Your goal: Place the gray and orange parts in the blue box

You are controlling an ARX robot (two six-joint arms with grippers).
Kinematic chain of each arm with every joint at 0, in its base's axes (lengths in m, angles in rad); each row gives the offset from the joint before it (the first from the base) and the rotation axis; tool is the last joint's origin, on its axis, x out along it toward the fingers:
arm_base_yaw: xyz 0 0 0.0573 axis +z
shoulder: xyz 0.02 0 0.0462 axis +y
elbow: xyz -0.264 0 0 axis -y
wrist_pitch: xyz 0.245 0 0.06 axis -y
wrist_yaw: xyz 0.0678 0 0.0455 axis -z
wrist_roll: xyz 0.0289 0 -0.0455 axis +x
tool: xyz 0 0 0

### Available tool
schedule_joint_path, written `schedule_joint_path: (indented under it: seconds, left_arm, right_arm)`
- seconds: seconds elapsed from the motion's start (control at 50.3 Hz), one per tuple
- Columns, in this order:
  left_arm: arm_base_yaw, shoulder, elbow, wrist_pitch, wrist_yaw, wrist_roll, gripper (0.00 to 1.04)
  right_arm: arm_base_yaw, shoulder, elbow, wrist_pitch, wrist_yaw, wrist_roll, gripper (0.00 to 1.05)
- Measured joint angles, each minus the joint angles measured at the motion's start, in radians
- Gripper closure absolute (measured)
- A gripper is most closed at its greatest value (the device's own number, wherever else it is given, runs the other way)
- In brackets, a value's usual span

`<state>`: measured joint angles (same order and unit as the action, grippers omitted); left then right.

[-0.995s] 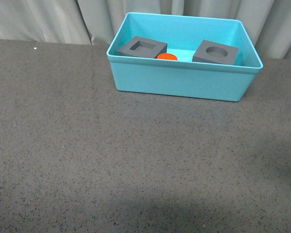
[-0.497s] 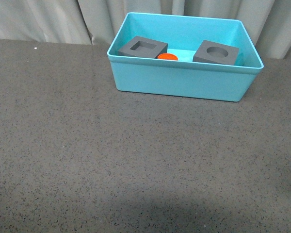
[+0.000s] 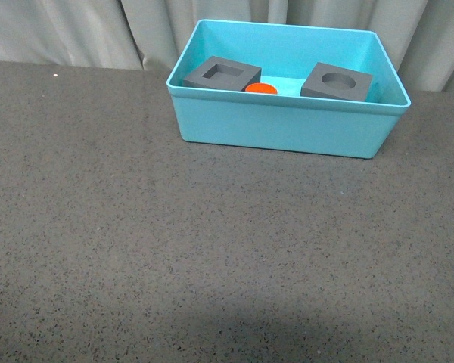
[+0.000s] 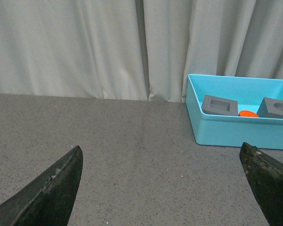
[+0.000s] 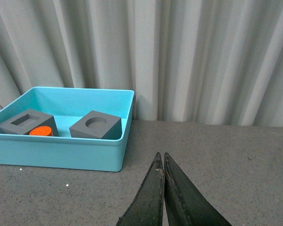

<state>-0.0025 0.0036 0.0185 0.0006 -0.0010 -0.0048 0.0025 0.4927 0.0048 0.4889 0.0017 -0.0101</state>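
Both gray cubes (image 3: 222,73) (image 3: 337,82) and the orange cylinder (image 3: 261,88) between them sit inside the blue box (image 3: 280,128); away from the box, the left gripper (image 4: 162,188) gapes wide and the right gripper (image 5: 163,176) is pressed closed, empty.

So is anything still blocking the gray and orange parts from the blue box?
No. Both gray cubes and the orange cylinder already sit inside the blue box; nothing visible stands in their way.
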Motion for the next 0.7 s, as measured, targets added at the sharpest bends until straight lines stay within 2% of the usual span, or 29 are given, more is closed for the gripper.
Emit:
schedule_joint_path:
  seconds: [0.696]
  left_arm:
    - [0.000, 0.000, 0.000, 0.000, 0.000, 0.000, 0.07]
  right_arm:
    - [0.000, -0.276, 0.000, -0.268, 0.000, 0.000, 1.04]
